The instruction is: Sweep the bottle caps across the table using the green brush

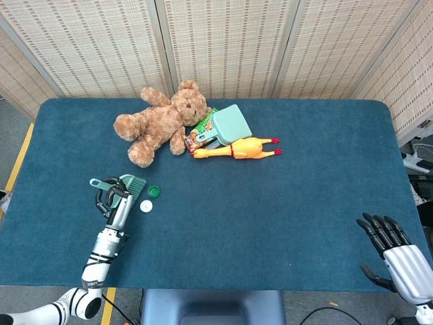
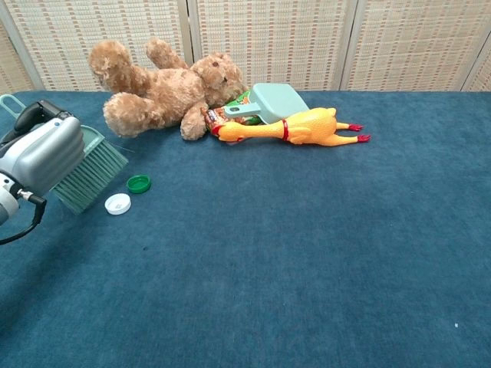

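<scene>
Blue table [image 1: 304, 203]: left hand [image 2: 40, 156] clamped on green brush [image 2: 90, 168] beside white cap [image 2: 117, 203], green cap [image 2: 139, 183]; right hand [image 1: 396, 254] empty, fingers spread.

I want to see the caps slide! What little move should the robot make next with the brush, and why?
Probably a short sweep to the right. The left hand holds the green brush with its bristles just left of the white cap and the green cap, which lie close together. Pushing the bristles sideways into them should likely slide both across the blue table.
</scene>
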